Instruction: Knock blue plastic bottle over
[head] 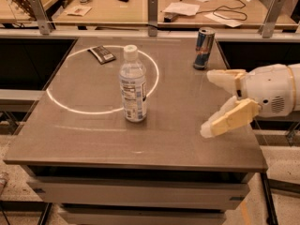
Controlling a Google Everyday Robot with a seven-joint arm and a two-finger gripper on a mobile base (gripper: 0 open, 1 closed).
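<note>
The blue plastic bottle [132, 84] stands upright near the middle of the grey table [93, 139]. It is clear and faintly bluish, with a white screw cap and a white printed label. My gripper [209, 103] comes in from the right edge of the view, over the table's right side. It is well to the right of the bottle and apart from it. Its two cream fingers [227, 119] are spread wide apart and hold nothing.
A blue-and-silver slim drink can [203, 48] stands at the table's back right, behind the gripper. A dark flat packet [101, 54] lies at the back left. A bright ring of light [61, 104] marks the tabletop behind and left of the bottle. A cluttered wooden desk [140, 8] lies behind a rail.
</note>
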